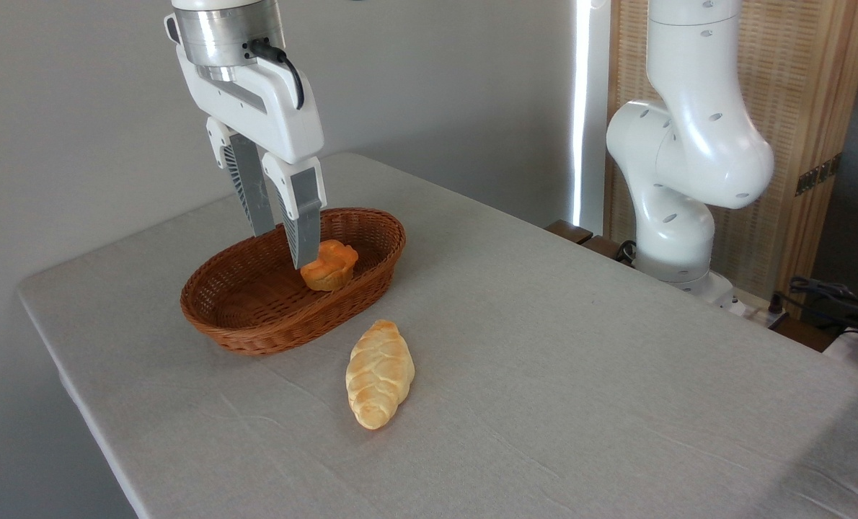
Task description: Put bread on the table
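The bread (pixel 330 265), a small orange-brown muffin-shaped bun, sits inside the oval brown wicker basket (pixel 256 310), toward its right end. My gripper (pixel 282 249) hangs over the basket, pointing down, open, with nothing between its fingers. The near fingertip (pixel 304 252) overlaps the bun's left edge in the picture; whether it touches cannot be told. The far finger (pixel 256 209) stands to the left, over the basket's bare middle. The table (pixel 544 360) is covered in light grey, slightly wrinkled cloth.
A pale-golden braided loaf (pixel 379 373) lies on the cloth just in front of the basket. The arm's white base (pixel 678 216) rises at the table's far right edge. Cables (pixel 833 295) lie beyond the right side.
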Action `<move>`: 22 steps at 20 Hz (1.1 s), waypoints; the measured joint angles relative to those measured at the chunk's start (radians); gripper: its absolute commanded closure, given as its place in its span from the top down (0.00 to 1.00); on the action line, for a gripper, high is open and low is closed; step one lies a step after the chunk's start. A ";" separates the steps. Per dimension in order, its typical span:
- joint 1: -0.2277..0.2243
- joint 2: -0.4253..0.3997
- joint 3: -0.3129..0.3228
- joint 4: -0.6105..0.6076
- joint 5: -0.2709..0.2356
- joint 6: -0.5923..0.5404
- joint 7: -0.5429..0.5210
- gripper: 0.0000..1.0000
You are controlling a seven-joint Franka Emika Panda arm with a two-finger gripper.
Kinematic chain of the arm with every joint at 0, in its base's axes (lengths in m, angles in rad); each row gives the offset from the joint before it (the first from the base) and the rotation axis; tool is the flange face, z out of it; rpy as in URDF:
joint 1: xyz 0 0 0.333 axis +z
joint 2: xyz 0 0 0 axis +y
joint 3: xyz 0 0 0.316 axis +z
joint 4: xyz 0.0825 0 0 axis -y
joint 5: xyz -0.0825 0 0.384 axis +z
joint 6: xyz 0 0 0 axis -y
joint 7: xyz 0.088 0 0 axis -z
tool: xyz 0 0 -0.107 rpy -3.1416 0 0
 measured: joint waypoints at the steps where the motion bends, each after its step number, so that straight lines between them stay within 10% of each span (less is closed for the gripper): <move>1: 0.000 0.001 0.000 0.000 0.000 0.000 0.000 1.00; 14: -0.016 0.031 -0.030 0.000 -0.004 0.000 0.000 1.00; 22: -0.025 0.040 -0.168 -0.065 -0.035 0.012 -0.004 1.00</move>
